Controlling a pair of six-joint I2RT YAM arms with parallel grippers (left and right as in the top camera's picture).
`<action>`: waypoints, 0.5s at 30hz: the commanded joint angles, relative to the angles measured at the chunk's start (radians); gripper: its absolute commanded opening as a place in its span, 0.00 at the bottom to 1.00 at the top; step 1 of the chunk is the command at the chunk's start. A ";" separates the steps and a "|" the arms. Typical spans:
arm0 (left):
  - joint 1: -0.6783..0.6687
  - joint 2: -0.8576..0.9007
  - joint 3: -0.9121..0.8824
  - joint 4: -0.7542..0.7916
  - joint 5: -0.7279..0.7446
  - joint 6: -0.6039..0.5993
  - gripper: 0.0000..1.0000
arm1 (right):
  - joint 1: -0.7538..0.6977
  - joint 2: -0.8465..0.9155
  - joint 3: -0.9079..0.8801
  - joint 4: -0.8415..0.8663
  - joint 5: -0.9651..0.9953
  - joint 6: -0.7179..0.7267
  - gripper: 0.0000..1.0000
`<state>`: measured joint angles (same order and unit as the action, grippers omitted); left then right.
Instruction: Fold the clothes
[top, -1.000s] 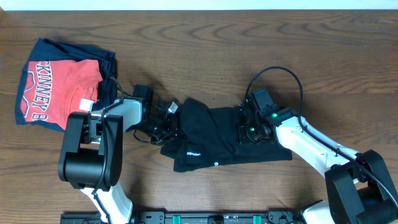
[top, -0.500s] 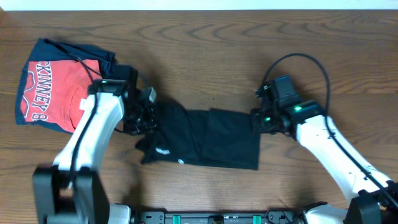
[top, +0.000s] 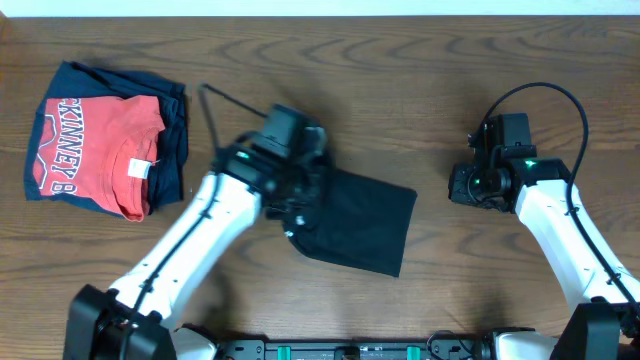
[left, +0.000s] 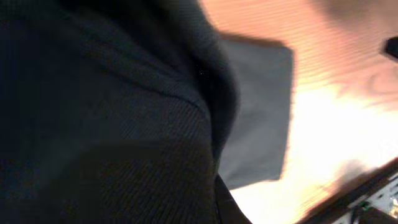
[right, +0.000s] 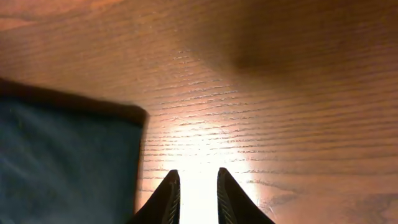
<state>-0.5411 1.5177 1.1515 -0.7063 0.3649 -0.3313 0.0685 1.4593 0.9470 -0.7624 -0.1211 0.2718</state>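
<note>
**Mia:** What is the surface (top: 450, 80) like?

**Sam:** It is brown wood with wavy lines in it. A pale strip (top: 320, 6) runs past its far edge. A black bar (top: 330, 350) with green bits sits at the near edge. That is all of the room I can see.

**Mia:** Where is the black shirt (top: 365, 225)?

**Sam:** In the middle of the surface, folded up small and lying a bit crooked. Its right part is flat. Its left part is bunched up.

**Mia:** Who has it?

**Sam:** The left hand (top: 298, 200). It is pinched tight on the bunched part. In its own camera the dark cloth fills more than half the view.

**Mia:** And the right hand (top: 462, 188)?

**Sam:** It is off to the right, apart from the shirt, over bare wood. Its two fingers (right: 166, 199) have a small gap between them, and nothing is in it.

**Mia:** What else is there?

**Sam:** A red T-shirt (top: 95, 145) with white letters lies on a navy garment (top: 175, 150) in the far left corner, well apart from the black shirt
</note>
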 joint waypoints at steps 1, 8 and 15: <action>-0.104 0.023 0.005 0.057 -0.045 -0.121 0.06 | -0.010 -0.004 0.006 0.000 0.006 -0.034 0.19; -0.285 0.166 0.005 0.142 -0.124 -0.205 0.12 | -0.010 -0.004 0.006 0.002 0.006 -0.034 0.22; -0.324 0.216 0.007 0.166 -0.058 -0.209 0.46 | -0.010 -0.004 0.006 0.003 0.006 -0.034 0.31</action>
<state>-0.8700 1.7496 1.1515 -0.5377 0.2932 -0.5236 0.0685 1.4593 0.9470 -0.7612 -0.1192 0.2512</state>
